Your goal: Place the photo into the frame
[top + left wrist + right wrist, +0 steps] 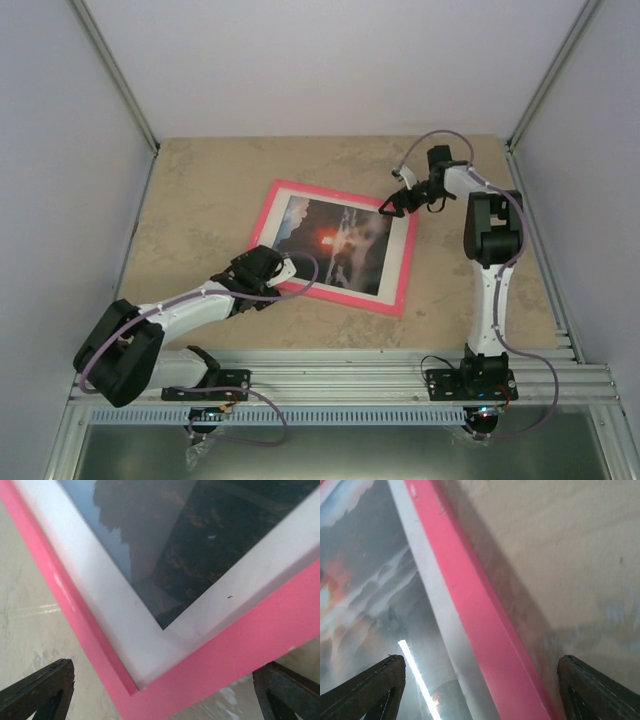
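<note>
The glossy rectangular print of a red-orange glow among dark clouds (335,243) is seen lying inside the thin bright pink rectangular frame (350,298), and is bordered on all sides by a white mat strip (115,615). The frame is laid flat and askew on the beige stone-patterned tabletop (200,200), near its middle. The left gripper (272,268) is held low at the frame's near left corner. Its black fingers (45,690) are spread wide to either side of that corner, and nothing is clamped. The right gripper (398,203) is positioned over the frame's far right corner. Its fingers (370,687) are parted, one above the print and one above the table, with the pink rail between them and untouched.
</note>
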`<state>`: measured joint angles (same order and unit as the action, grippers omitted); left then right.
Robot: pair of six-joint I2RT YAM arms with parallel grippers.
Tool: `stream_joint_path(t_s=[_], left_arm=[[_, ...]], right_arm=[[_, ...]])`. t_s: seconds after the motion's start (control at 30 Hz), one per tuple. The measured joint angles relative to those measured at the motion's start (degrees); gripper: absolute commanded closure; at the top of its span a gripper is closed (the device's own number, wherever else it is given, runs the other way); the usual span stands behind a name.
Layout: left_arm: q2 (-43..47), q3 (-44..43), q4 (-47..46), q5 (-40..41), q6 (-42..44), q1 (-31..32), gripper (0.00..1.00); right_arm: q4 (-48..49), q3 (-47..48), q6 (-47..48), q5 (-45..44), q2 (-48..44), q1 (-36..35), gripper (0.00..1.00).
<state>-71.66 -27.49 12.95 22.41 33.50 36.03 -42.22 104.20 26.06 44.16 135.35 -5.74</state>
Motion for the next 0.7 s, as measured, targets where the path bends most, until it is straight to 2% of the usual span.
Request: stream_joint_path(t_s=[0.4,0.53,0.7], left_arm=[[-14.40,-10.93,-3.56,2.82,-2.86,-7.85,0.01],[-17.11,-15.17,-3.67,-1.64,-5.64,-11.02,0.01],[-13.84,-15.98,-2.38,-7.39,-7.39,-13.68,0.01]], right_arm=[[-2.56,-29.11,13.25,-5.29,-19.54,1.73,0.15],[-6.88,-31.45,15.34,-4.90,-21.53,1.70,0.14],[-10.51,-28.28,15.41,-5.07,-20.20,1.81,0.14]])
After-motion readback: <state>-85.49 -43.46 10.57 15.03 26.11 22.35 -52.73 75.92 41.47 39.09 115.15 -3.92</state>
